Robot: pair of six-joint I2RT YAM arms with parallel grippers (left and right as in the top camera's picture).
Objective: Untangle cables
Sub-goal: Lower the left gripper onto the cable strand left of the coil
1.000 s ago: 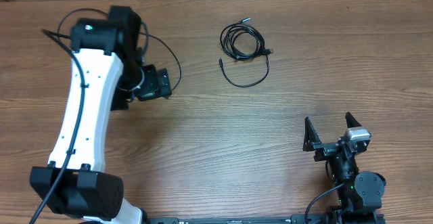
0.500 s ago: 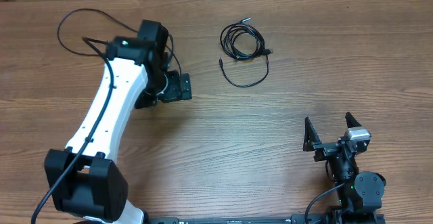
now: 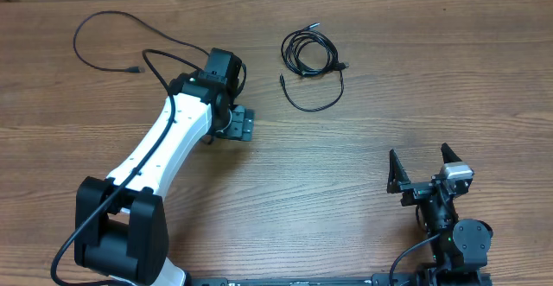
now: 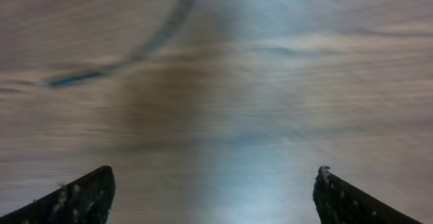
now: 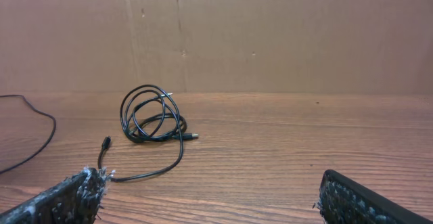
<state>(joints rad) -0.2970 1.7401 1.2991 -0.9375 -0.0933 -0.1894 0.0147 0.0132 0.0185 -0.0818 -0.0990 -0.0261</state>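
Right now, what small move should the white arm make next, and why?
Probably lower the left gripper onto the single loose cable at left. Its jaws stand open and empty, the cable lies untouched below it, and the right gripper, also open, sits much farther off.

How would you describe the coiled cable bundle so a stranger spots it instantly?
On the wooden table, look near the far edge, midway across. A small black coiled bundle lies there. Unlike the single loose cable at far left, it has several loops.
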